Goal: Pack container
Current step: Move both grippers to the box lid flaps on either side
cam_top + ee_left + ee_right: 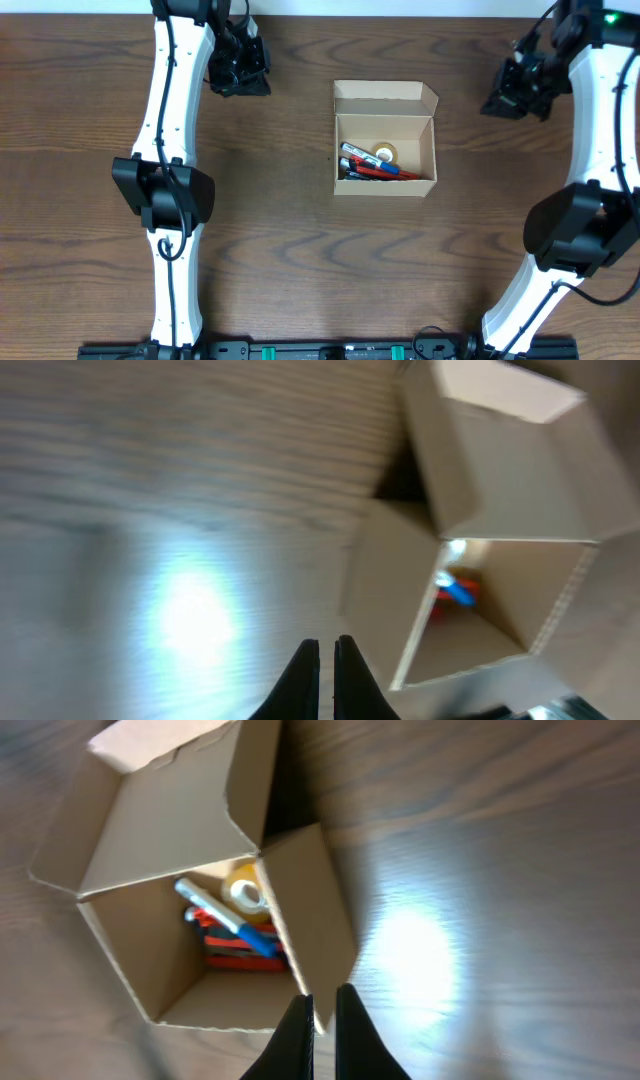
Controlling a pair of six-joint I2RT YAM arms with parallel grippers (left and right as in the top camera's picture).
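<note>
1. The container [386, 187] sits mid-table [300, 250], slightly toward the far edge. It is between the two arms and well apart from both.
2. Contents are in. Several pens [368, 166] (red, blue, dark) lie on the box floor along the near wall. A tape roll [386, 153] lies just beside them, toward the back.
3. No loose items show on the wood in any view, so I judge loading done.
4. Closing is what's left. The lid flap [385, 97] is still folded back on the far side, and a side flap [310, 910] sticks out toward the right arm.
5. The left gripper [327, 645] is clenched, with only a sliver between the fingers. It holds nothing and touches nothing. It hangs over bare wood to the left of the box, which fills the right of its camera view.
6. The right gripper [323, 998] is also clamped shut and empty, above the table to the right of the box. In its own view the tips line up with the near end of the box's side wall. The overhead view shows it clearly apart from the cardboard, so there is no contact.
7. My read is that the task is near its end. The flaps need tucking and the lid needs pushing over. Closed fingers suit a push better than a pinch. The box is light and will likely slide unless the other arm braces it.
</note>
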